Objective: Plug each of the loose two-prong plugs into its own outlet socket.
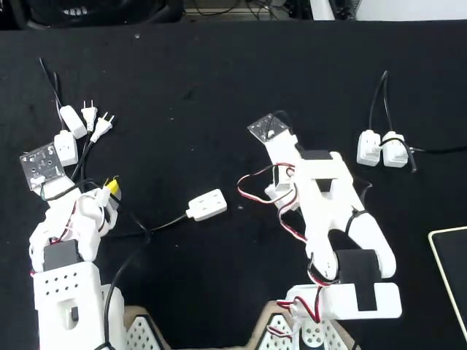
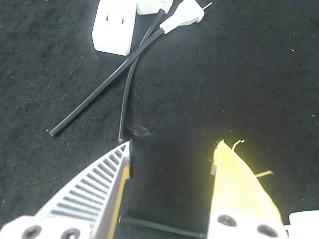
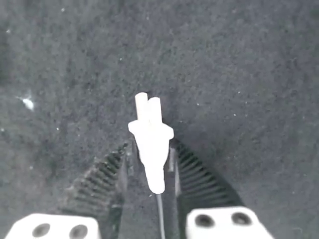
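Note:
My right gripper (image 3: 149,152) is part shut around a white two-prong plug (image 3: 150,133), prongs pointing away over the black cloth; from above, that gripper (image 1: 275,192) sits mid-table. A white outlet socket (image 1: 206,204) on a black cord lies to its left. My left gripper (image 2: 169,154) is open, one finger white, one yellow, with nothing between them. Just beyond it lie a white socket (image 2: 114,25), a loose white plug (image 2: 185,12) and two black cords. From above, the left gripper (image 1: 109,193) is near two sockets (image 1: 67,148) and two loose plugs (image 1: 97,120).
Two white socket blocks (image 1: 381,149) with black cords sit at the far right. A dark flat panel with a pale rim (image 1: 449,273) lies at the right edge. Black cords (image 1: 139,233) trail past the left arm's base.

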